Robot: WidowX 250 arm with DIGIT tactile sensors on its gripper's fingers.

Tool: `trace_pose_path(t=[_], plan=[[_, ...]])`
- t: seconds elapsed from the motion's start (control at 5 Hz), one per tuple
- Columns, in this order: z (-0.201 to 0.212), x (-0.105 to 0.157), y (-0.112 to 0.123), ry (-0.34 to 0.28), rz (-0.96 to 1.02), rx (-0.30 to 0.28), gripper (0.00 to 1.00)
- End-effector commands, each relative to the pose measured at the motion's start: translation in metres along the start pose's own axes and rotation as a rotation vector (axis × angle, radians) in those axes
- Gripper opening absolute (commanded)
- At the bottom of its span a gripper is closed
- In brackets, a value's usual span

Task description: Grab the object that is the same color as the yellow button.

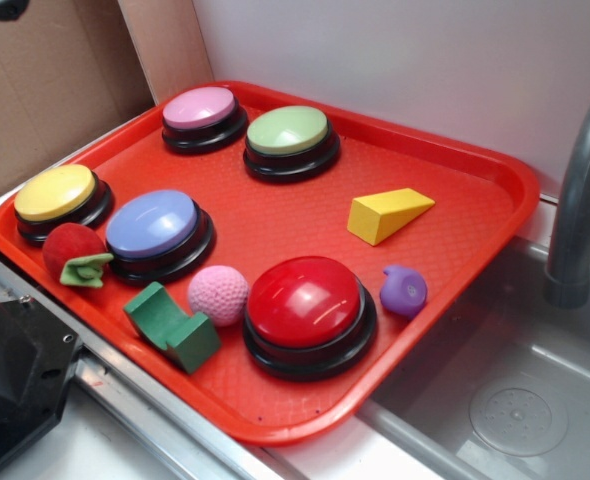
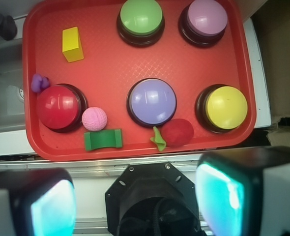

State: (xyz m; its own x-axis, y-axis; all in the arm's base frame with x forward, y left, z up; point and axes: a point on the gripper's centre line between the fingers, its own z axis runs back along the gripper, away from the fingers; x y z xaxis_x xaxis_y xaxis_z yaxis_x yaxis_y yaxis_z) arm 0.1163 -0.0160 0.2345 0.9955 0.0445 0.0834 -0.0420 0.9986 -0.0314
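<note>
Red tray (image 2: 135, 73) with a fine diamond-textured pattern fills the view ahead of the gripper (image 2: 135, 201), whose pads glow teal on white-grey fingers (image 2: 218, 196). Straight ahead, a periwinkle-blue button (image 2: 152, 102); off to the right, the yellow button (image 2: 226, 107), both on black bases. Far ahead sit the pale green button (image 2: 141, 16) and pink-lilac button (image 2: 207, 17). Left, a glossy red button (image 2: 59, 106), knitted-pattern pink ball (image 2: 94, 119), green block (image 2: 103, 139), purple toy (image 2: 39, 82). Far left, the solid yellow wedge (image 2: 72, 44). Red fuzzy strawberry (image 2: 177, 132), green leaf.
</note>
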Motion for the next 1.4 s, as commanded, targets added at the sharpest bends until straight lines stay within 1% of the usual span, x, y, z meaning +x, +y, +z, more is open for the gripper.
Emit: trace_pose_path(t=[0.0,0.2,0.4,0.6,0.8,1.0,1.2], plan=[[0.000,0.000,0.000,0.000,0.000,0.000,1.00],[-0.017,0.021,-0.014,-0.129,-0.050,0.011,1.00],[-0.043,0.047,-0.032,-0.191,-0.084,-0.013,1.00],[-0.073,0.073,-0.051,-0.193,-0.106,-0.009,1.00],[-0.105,0.099,-0.070,-0.191,-0.123,0.010,1.00],[-0.140,0.119,-0.091,-0.197,-0.130,-0.016,1.00],[-0.176,0.138,-0.103,-0.198,-0.135,0.032,1.00]])
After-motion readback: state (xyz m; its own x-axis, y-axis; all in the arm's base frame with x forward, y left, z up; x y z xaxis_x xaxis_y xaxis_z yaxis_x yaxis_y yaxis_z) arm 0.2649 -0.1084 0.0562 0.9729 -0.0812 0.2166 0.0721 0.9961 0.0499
